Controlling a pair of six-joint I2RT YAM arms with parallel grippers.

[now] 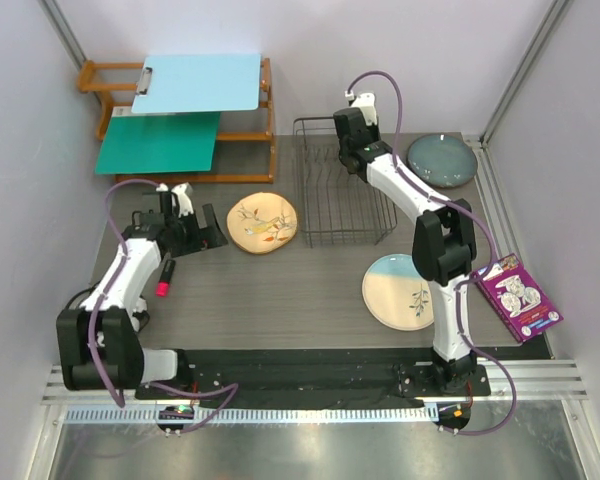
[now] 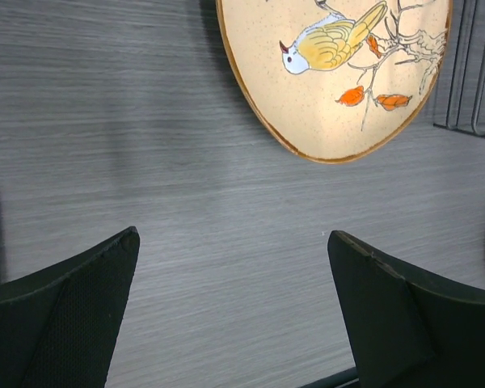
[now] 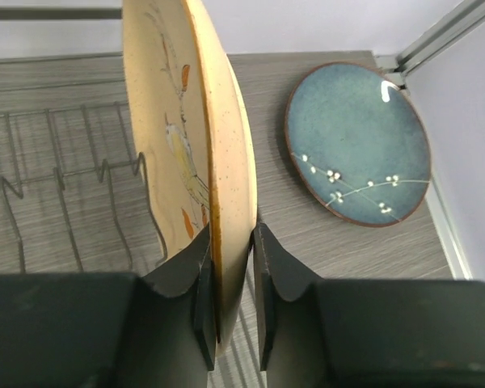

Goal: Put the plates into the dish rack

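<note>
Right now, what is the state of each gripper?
Left gripper: open, holding nothing.
Right gripper: closed on a tan-orange plate, held on edge.

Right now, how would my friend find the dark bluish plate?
Find the black wire dish rack at the back of the table, then look right, to the far corner. The dark plate lies flat there, the only teal-grey one, with tiny white blossoms; the others are tan or cream.

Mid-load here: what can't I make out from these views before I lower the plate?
Held plate: in the top view the right gripper hides it, so its slot in the dish rack is unclear.
Cream plate: top view, part under the right arm.
Bird plate: left wrist view, cut by top edge.
</note>
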